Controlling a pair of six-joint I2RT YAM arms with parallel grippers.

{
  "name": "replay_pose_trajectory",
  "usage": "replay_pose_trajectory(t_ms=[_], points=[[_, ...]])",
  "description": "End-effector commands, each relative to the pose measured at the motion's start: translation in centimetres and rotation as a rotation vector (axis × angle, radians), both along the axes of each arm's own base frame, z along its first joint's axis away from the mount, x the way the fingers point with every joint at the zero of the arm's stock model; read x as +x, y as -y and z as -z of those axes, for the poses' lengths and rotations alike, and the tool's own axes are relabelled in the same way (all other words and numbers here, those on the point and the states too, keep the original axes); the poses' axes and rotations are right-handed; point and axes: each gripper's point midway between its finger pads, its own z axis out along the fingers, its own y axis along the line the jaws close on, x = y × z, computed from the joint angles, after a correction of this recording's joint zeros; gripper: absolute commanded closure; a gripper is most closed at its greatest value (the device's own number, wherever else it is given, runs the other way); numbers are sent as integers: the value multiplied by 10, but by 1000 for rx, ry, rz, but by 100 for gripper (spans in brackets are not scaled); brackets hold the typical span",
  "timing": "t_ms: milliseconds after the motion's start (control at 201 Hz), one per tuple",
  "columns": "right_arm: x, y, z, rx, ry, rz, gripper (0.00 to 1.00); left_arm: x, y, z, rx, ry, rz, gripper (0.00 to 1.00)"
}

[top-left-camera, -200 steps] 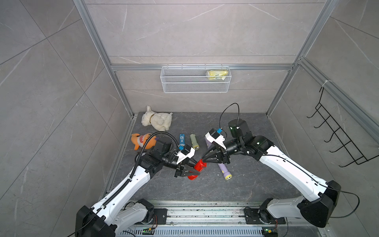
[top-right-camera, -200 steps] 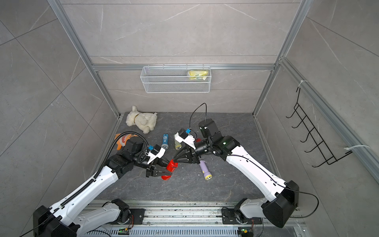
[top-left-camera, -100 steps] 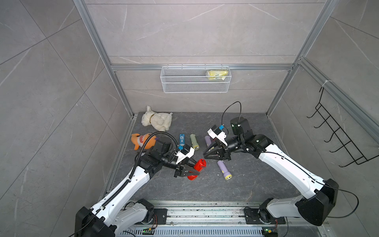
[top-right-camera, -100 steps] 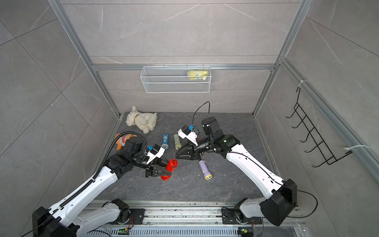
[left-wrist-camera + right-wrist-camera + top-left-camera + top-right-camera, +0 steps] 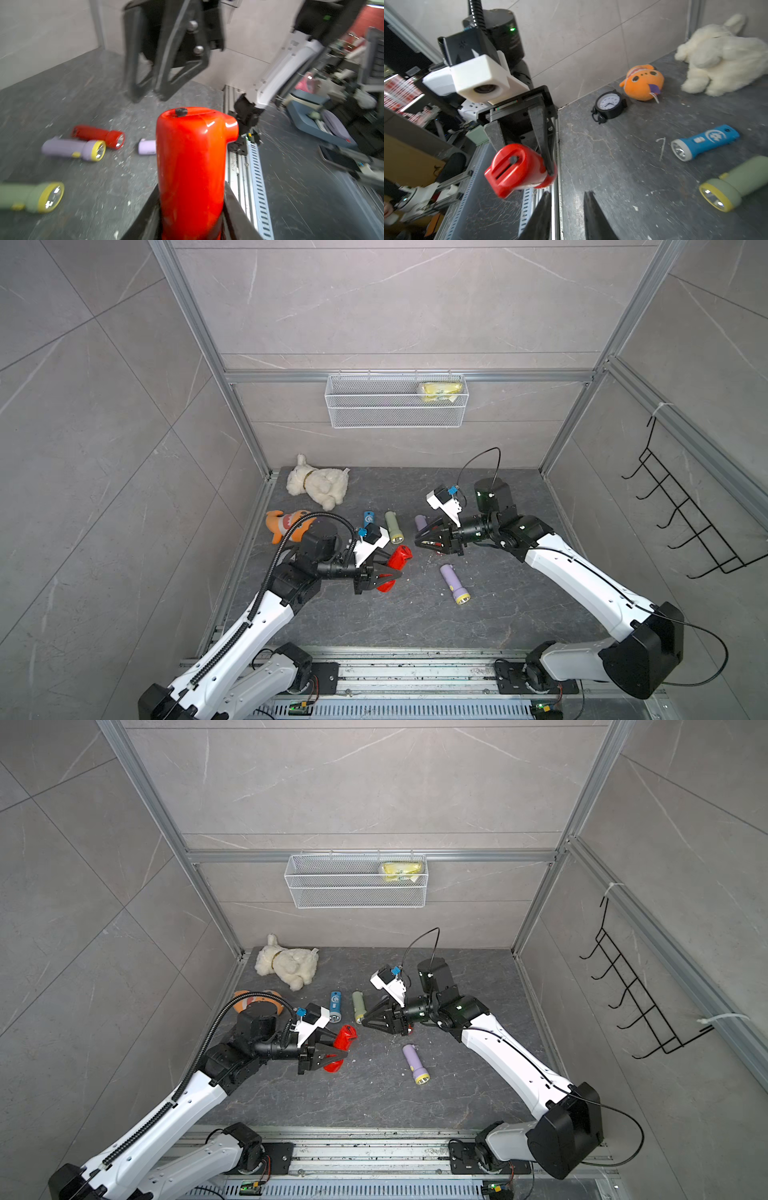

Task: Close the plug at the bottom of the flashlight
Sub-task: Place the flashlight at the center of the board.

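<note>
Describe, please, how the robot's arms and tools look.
Both arms have white links and black joints. The left arm carries a ribbed black hose, the right arm a thin black looped cable. The left tool and right tool are black and triangular, with white camera blocks.

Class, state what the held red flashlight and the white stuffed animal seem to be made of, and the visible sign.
Held red flashlight: likely hard glossy plastic; sharp highlights on a smooth moulded shell. White stuffed animal: probably soft plush fabric; fuzzy, matte pile with no shine.
</note>
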Motion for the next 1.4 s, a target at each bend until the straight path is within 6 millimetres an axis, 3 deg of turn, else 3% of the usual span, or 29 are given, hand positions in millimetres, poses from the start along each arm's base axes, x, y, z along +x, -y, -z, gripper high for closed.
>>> replay_pose_trajectory(t_ms=[0,75,219,353,523,627,742,896,1239,1324,1399], points=[[19,16,-15,-5,79,200,70,56,-51,26,49,-178,-562,100],[23,24,-16,-3,90,275,70,62,-80,48,80,-299,-778,100],[26,40,-18,1,100,394,71,60,-109,78,95,-467,-1005,100],[25,48,-13,-26,80,441,71,57,-112,107,98,-601,-1078,100],[20,51,-5,-44,37,448,71,50,-115,169,187,-788,-1176,100],[16,54,-7,-36,43,451,71,50,-117,195,258,-839,-1214,100],[14,53,-8,-41,26,436,71,59,-118,208,318,-832,-1246,100],[10,55,-2,-61,0,437,71,70,-103,219,386,-843,-1184,96],[6,60,6,-89,-16,453,70,99,-76,246,519,-857,-1085,100],[6,62,8,-99,-14,461,70,101,-74,249,547,-862,-1075,55],[7,63,10,-106,-16,463,70,102,-75,249,553,-858,-1084,43]])
